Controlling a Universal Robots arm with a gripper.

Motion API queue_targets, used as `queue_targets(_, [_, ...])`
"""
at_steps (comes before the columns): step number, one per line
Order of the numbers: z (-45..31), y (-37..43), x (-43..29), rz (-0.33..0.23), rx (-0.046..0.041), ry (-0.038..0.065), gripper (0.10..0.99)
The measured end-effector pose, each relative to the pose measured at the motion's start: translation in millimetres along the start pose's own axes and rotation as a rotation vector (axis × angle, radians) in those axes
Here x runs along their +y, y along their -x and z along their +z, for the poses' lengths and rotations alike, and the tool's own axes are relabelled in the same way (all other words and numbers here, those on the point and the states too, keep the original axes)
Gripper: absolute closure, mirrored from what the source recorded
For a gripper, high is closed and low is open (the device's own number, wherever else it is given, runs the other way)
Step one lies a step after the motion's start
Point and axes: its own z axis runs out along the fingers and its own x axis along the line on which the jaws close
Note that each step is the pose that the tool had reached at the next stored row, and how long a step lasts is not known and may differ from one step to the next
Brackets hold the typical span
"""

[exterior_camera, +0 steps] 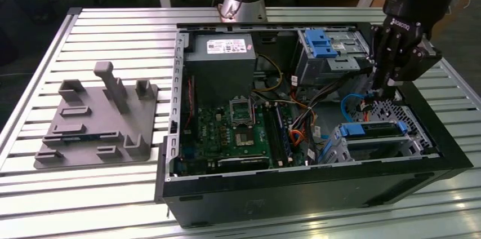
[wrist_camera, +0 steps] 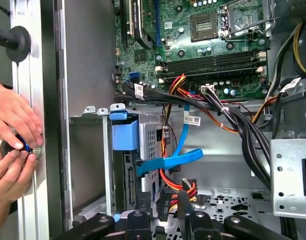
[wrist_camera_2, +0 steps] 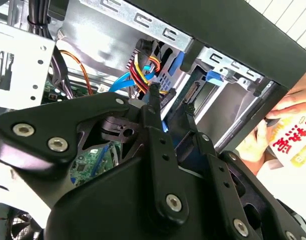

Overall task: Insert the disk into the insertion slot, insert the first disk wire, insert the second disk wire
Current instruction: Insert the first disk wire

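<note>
Well, the computer case (exterior_camera: 301, 185) lies open on the slatted table (exterior_camera: 112, 30), and the disk (exterior_camera: 372, 130) already sits in the insertion slot (exterior_camera: 398, 147). That slot is in the corner of the case toward the exterior view's right, and the disk's blue carrier shows at its ends. The gripper (exterior_camera: 375, 93) hangs down inside the case just beside that cage, on the side toward the grey bay with a blue tab (exterior_camera: 323, 44). Whether it is clamped on anything I cannot tell. In the first wrist view a bundle of red, yellow and black wires (wrist_camera: 169, 179) lies right at its tip. A blue flat cable (wrist_camera: 170, 160) runs across toward the disk, but its end looks loose there, not plugged in. The motherboard (exterior_camera: 233, 132) fills the middle of the case. A person's hand (wrist_camera: 15, 117) and a second hand (wrist_camera: 6, 172) press against the outside of the case wall. A grey fixture (exterior_camera: 98, 120) stands well apart on the table.
</note>
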Motion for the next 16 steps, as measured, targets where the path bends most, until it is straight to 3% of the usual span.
queue_targets(16, [3.8, 6.7, -3.3, 0.019, 0.0095, 0.012, 0.737])
